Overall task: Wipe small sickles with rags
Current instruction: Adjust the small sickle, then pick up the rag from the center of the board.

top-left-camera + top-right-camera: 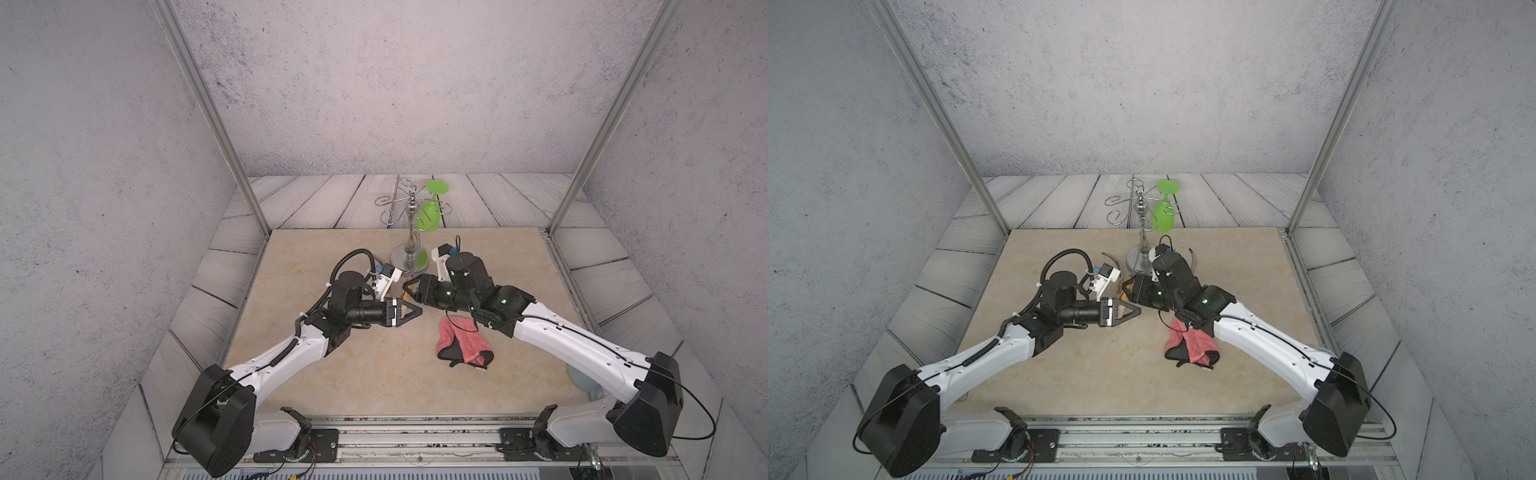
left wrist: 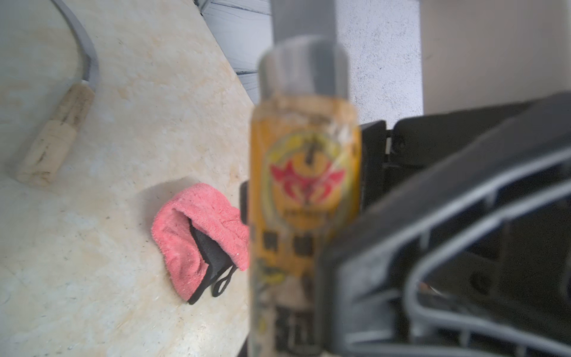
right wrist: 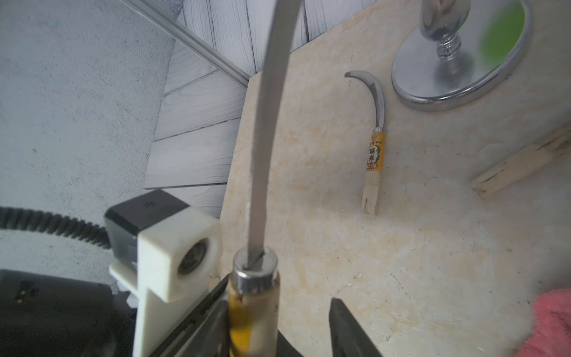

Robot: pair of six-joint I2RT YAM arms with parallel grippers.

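Note:
A small sickle (image 3: 256,296) with a yellow label (image 2: 306,185) stands above the table between both grippers. My left gripper (image 1: 419,310) is shut on its wooden handle. Around the same handle, my right gripper (image 3: 278,304) is open, one finger beside the wood and the other well apart. A second labelled sickle (image 3: 375,160) lies flat by the stand's base. A plain-handled sickle (image 2: 46,145) also lies on the table. The pink rag (image 1: 461,338) with its black strap lies crumpled on the table under the right arm, held by neither gripper.
A chrome wire-armed stand (image 1: 409,249) rises at the table's back centre, with a green goblet (image 1: 430,208) hanging from one arm. Grey walls and metal posts (image 1: 232,158) close in the left and right sides.

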